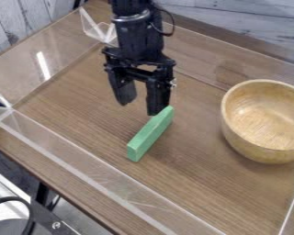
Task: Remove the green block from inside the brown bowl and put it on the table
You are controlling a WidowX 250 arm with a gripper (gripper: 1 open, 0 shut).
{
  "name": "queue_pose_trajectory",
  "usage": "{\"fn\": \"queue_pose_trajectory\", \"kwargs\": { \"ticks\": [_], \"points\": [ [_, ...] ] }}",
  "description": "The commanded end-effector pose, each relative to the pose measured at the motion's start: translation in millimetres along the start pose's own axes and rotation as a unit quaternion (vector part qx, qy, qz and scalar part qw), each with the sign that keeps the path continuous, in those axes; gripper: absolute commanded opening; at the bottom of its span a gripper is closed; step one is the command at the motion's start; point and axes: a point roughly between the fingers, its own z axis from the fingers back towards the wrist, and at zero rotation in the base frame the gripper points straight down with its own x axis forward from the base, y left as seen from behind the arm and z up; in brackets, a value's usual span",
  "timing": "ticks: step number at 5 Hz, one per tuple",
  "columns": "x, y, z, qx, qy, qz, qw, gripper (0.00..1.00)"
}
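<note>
So the green block (pixel 151 133) is on the desk (pixel 82 128), just beside the jaws (pixel 141 101) (spread wide, btw).

Open tabletop (pixel 198 179) between green block (pixel 150 134) and brown bowl (pixel 263 122); acrylic wall (pixel 82 170) opposite.

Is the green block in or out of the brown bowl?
Out: the green block lies on the table, left of the bowl in the picture.

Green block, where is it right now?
In the camera view, the green block lies on the table near the middle, left of the bowl, outside it.
</note>
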Motion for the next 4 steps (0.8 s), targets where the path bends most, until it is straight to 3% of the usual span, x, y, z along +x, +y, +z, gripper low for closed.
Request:
{"fn": "queue_pose_trajectory", "kwargs": {
  "ticks": [1,2,4],
  "points": [
    [-0.8,-3.9,16.8,0.023,-0.036,-0.008,0.9990,1.00],
    [-3.4,-5.2,17.5,0.042,-0.044,-0.011,0.9981,1.00],
    [7.2,21.9,5.7,0.012,-0.042,-0.034,0.9984,1.00]
  ]
}}
